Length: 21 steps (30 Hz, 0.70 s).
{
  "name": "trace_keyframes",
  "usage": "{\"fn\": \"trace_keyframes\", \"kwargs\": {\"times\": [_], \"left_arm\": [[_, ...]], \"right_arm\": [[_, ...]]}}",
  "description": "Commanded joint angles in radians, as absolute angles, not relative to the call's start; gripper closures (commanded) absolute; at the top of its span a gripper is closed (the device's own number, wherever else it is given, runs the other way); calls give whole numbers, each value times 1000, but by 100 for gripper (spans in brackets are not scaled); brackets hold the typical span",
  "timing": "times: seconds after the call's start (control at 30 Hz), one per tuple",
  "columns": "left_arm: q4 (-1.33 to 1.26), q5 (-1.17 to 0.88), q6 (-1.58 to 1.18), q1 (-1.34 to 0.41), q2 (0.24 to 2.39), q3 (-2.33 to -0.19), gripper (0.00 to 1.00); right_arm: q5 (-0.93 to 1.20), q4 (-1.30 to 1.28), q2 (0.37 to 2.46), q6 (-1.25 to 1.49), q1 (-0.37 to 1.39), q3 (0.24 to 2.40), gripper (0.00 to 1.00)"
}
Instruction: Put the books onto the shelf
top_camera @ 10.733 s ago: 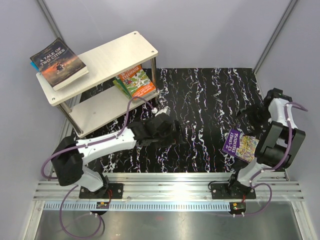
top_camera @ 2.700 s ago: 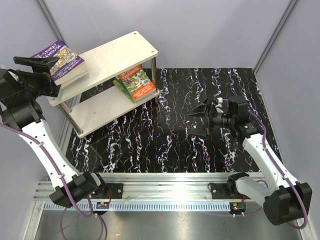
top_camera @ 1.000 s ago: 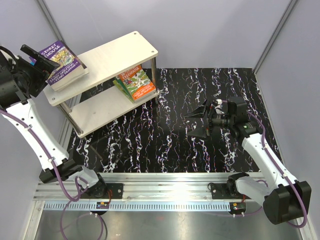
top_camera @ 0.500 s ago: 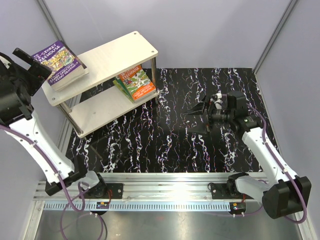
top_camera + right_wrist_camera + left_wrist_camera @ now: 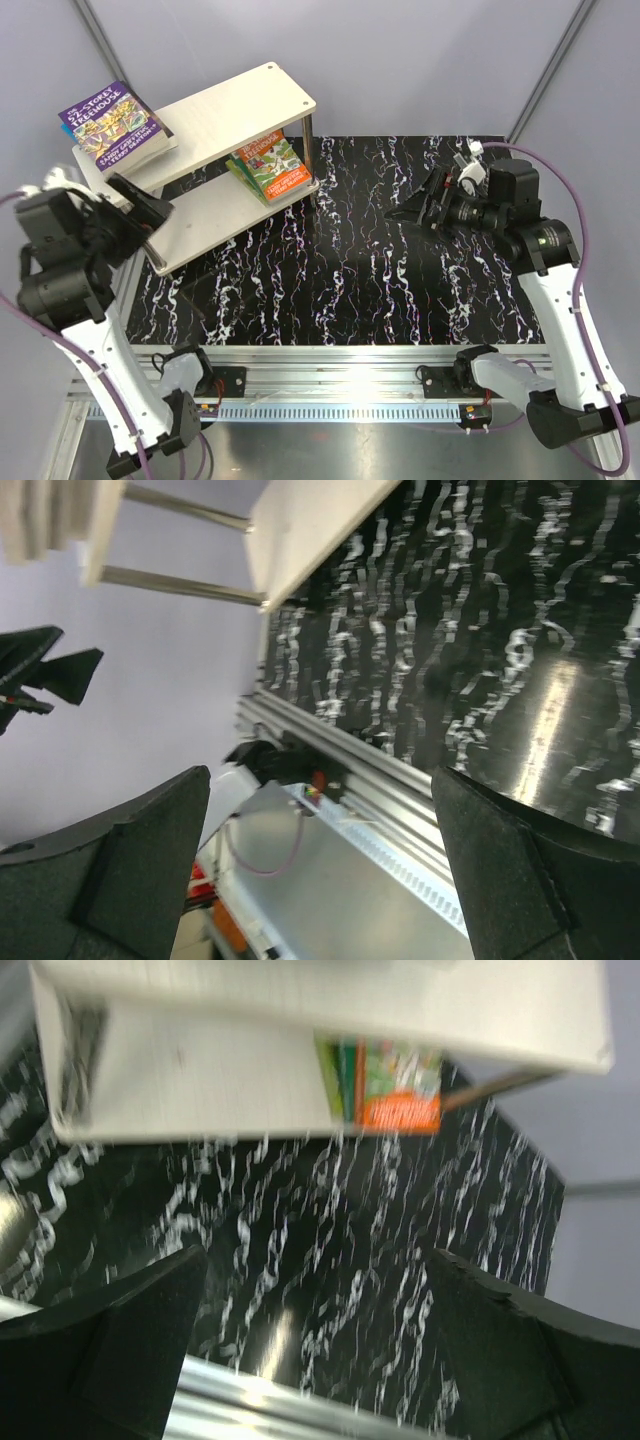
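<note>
While both hands hang in the air with nothing in them, the books lie on the shelf. The left gripper (image 5: 143,208) has its two black fingers spread wide apart, and nothing is between them. It is up in the air by the near left end of the shelf (image 5: 232,103), high above the lower board. Its own camera looks between the fingers of the left gripper (image 5: 315,1260) at the black table with white streaks and at the shelf (image 5: 200,1090) past it. That picture is a bit blurry.

The right gripper (image 5: 410,203) is spread wide too, and it holds nothing. It is up over the far right part of the table (image 5: 380,300) and points left, toward the shelf. It is well apart from the shelf and from every book. Its camera looks between the fingers of the right gripper (image 5: 318,780) at the table, the silver rail (image 5: 400,780) at the near edge, and one corner of the shelf (image 5: 300,530) with its thin steel posts (image 5: 180,583).

A purple book (image 5: 112,125) lies flat on the left end of the top board, with one side sticking out over the edge. It lies on something thicker, but what that is cannot be told. The green and orange books (image 5: 268,165) lie in a small pile at the right end of the lower board, under the top board. The left wrist camera shows the green and orange books (image 5: 385,1085) there too. Neither gripper touches a book.
</note>
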<state>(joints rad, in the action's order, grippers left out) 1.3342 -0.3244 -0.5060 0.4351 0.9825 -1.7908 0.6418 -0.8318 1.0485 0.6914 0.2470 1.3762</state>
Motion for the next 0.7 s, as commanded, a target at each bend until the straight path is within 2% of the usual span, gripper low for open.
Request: {"fn": "trace_keyframes", "kwargs": {"times": [0.0,0.17,0.33,0.47,0.67], "left_arm": [[1258,-312,-555,339,878,-1528,1],[1194,-252,-531,311,677,-1304,1],[1118,-151,-491,220,601,-1107,1],[1080,-22,-451,132,620,-1013,1],[1008,288,-475,-162,761,-1005,1]], "right_arm": [[447,-989,1035,525,262,1410,0],[381,-1045,1037,473,299,1439,0],[221,-1120,1063,436,345,1460,0],[80,-1221,1138,426,362,1483,0],[-72,-1302,1224,379,426,1543,0]]}}
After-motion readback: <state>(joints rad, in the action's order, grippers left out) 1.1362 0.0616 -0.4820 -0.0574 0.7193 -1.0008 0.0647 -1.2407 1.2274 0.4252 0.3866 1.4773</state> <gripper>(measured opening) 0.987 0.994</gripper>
